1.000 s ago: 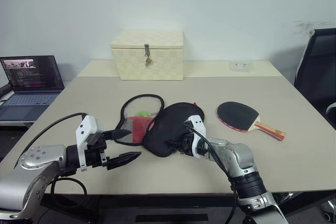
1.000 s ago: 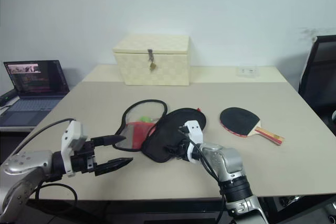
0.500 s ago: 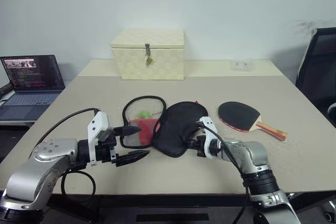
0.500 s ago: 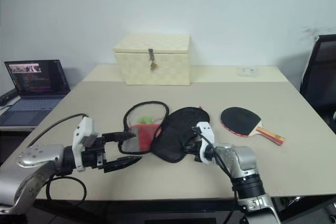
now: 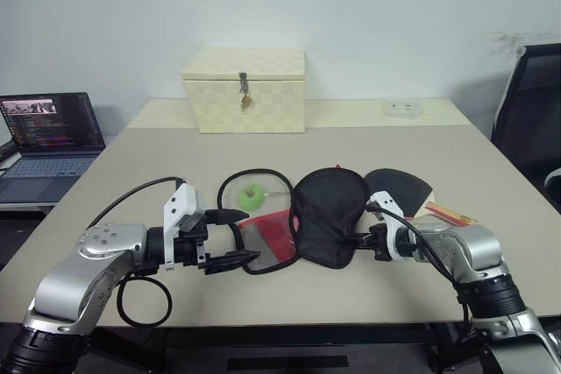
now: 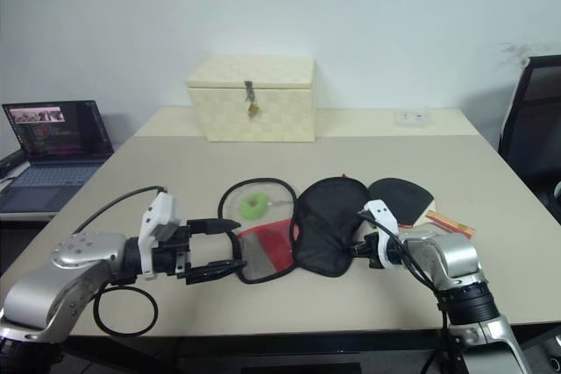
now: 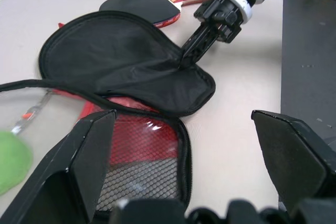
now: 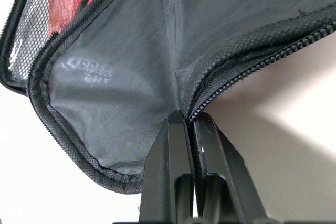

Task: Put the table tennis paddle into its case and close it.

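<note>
left claw (image 5: 230,236): It is sitting low over the near left part of the table (image 5: 158,155). Its two fingers are spread wide with nothing between them. It is pointing at the mesh end of the case, very near it. I think it is waiting to hold that side down.

right claw (image 5: 361,239): It is squeezing tight on the near edge of the flap, right by the zipper. It is reaching in low from the right and pointing left. I think it is pulling the flap over to the right so the case is lying open.

case (image 5: 267,236): It is lying open in the middle of the table, between the two claws. The red and mesh half is on the left.

flap (image 5: 330,214): This black half is lying to the right. Its far right edge is covering part of the paddle.

tag (image 5: 252,194): This green bit is lying inside the zipper loop, just past the mesh.

paddle (image 5: 405,188): It is resting flat to the right of the case, not in it yet. Its handle is pointing right.

box (image 5: 244,90): It is sitting shut at the far side.

laptop (image 5: 48,133): It is standing open at the far left, off the table.
</note>
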You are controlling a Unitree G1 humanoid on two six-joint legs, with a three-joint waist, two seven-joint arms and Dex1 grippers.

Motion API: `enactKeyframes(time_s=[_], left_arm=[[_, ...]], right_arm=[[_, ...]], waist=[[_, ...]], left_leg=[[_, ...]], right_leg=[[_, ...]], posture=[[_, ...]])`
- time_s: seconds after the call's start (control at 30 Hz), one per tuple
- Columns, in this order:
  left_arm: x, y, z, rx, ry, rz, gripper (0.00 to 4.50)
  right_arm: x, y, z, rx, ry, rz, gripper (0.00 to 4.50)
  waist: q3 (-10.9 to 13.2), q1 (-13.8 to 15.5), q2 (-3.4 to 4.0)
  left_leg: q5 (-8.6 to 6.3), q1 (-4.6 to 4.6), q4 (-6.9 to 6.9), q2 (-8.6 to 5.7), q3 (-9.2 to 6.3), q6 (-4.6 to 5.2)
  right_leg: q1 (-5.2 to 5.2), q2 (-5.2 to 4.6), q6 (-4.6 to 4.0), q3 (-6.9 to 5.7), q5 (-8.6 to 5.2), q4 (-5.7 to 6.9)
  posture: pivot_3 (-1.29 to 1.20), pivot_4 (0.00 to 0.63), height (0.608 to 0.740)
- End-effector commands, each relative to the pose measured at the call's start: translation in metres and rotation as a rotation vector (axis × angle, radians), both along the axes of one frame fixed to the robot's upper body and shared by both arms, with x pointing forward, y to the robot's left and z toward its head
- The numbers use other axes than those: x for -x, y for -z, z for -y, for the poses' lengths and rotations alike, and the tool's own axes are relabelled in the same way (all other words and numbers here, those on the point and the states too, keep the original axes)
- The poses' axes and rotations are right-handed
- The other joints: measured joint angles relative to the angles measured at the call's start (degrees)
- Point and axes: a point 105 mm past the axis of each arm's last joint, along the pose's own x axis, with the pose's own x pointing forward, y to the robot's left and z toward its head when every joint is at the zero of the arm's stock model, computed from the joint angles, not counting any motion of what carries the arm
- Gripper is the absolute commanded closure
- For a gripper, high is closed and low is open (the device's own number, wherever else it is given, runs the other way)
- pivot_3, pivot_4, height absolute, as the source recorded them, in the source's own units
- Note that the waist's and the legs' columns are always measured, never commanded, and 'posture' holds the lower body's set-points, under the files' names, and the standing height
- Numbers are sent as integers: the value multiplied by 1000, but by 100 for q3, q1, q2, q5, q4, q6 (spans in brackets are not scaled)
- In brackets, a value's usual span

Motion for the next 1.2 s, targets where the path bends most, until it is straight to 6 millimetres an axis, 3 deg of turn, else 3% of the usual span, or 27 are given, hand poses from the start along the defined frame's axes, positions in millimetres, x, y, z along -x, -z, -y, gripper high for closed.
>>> enactKeyframes(time_s=[0.03, 0.1, 0.2, 0.37, 0.57, 0.7, 0.9, 1.03, 1.2], left_arm=[[-1, -7, 2, 0, 20, 42, 0], [-1, -7, 3, -1, 22, 42, 0], [-1, -7, 3, -2, 25, 43, 0], [-2, -5, 6, -1, 33, 43, 0], [-2, -5, 12, 12, 49, 44, 0], [-5, -12, 21, 30, 86, 62, 0], [-10, -19, 28, 25, 124, 84, 0], [-11, -21, 29, 17, 133, 89, 0], [-11, -23, 26, 10, 123, 96, 0]], right_arm=[[6, -2, -9, -11, -35, 7, 4449], [7, -1, -11, -14, -33, 6, 4449], [9, 1, -10, -8, -32, 8, 3821], [12, -8, 17, 118, -90, 129, 2127], [0, -52, 78, 155, -58, 262, 22], [-27, -66, 127, 228, 93, 320, 6], [-60, -59, 181, 340, 290, 318, 6], [-65, -47, 195, 404, 316, 278, 6], [-61, -33, 196, 419, 260, 213, 6]], waist=[[-1, 1, -1], [-1, -1, -1], [-1, 0, -1], [0, 37, -1], [3, 101, -7], [5, 81, -11], [6, 69, -12], [6, 37, -12], [6, 26, -12]], left_leg=[[0, 0, 0, 0, 1, 0], [0, 1, 0, 0, 2, 0], [0, 1, 0, 1, 2, 0], [0, 0, 2, 2, 4, 0], [0, -1, 10, -7, 30, 1], [0, 4, 14, -5, 40, 1], [1, 8, 15, -9, 48, 1], [1, 2, 13, -8, 53, 1], [1, 0, 13, -3, 54, 1]], right_leg=[[0, 0, 0, 1, 0, 0], [0, 0, 0, 1, 0, 1], [-1, 0, 0, 2, 0, 2], [-1, 0, 6, 3, 2, 1], [0, -1, 35, 9, 10, -7], [-1, 0, 35, 15, 12, -6], [-2, 14, 26, 21, 16, -4], [-9, 14, 24, 27, 17, -4], [-11, 10, 22, 29, 16, -5]], posture=[[0, 150, 740], [0, 150, 740], [0, 150, 740], [0, 150, 740], [0, 150, 740], [0, 150, 740], [0, 150, 740], [0, 150, 740], [0, 150, 740]])
